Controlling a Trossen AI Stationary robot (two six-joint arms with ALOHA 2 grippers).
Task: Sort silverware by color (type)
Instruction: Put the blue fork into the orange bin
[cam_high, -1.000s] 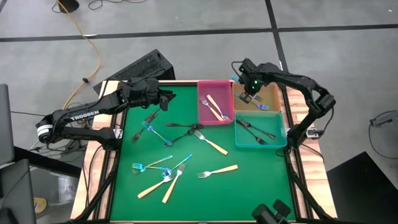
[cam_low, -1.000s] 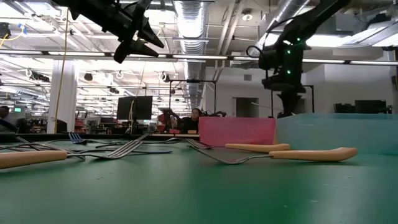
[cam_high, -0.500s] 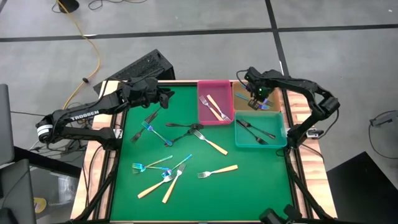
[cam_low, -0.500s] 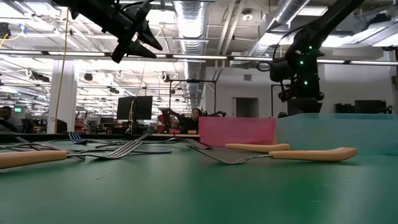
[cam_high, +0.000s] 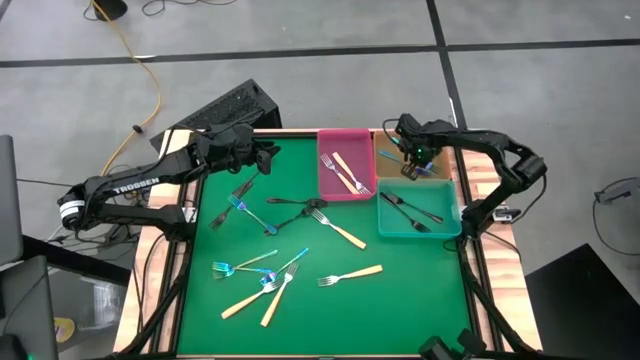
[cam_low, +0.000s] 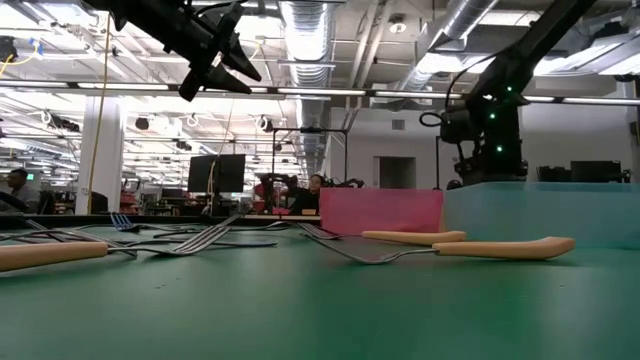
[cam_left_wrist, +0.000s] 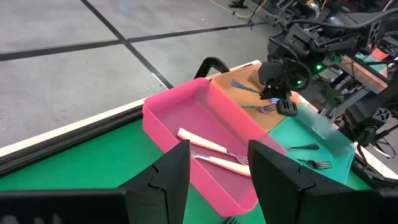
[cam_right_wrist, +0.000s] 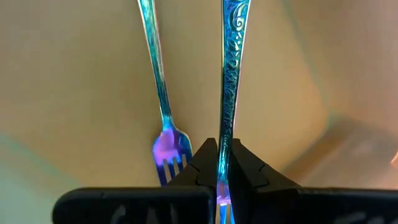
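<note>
My right gripper (cam_high: 410, 158) is down in the tan tray (cam_high: 440, 150) at the far right, shut on a blue fork (cam_right_wrist: 229, 74). A second blue fork (cam_right_wrist: 158, 93) lies flat on the tray floor beside it. The pink tray (cam_high: 345, 180) holds tan-handled forks (cam_left_wrist: 208, 149). The teal tray (cam_high: 418, 225) holds black forks (cam_high: 412, 210). More silverware of all three kinds lies loose on the green mat (cam_high: 400, 300). My left gripper (cam_left_wrist: 217, 180) hangs open and empty high over the mat's far left. My right gripper pinches the blue fork between its two fingers (cam_right_wrist: 207, 165), on the slim neck (cam_right_wrist: 222, 163) where the handle nears the tines. The fingers come steeply from above and lie across the fork. The patterned handle runs out over the tray floor; whether it rests there I cannot tell.
Loose on the mat are tan-handled forks (cam_high: 340, 232) (cam_high: 352, 273), blue forks (cam_high: 240, 265) and black forks (cam_high: 290, 202). The pink and tan trays stand side by side at the far edge, the teal tray on the near side of the tan one. A person sits in the room beyond (cam_low: 315, 190).
My right gripper, still shut on the blue fork, has sunk into the tan tray, drifted toward the table's right edge, and tipped to point more steeply down.
</note>
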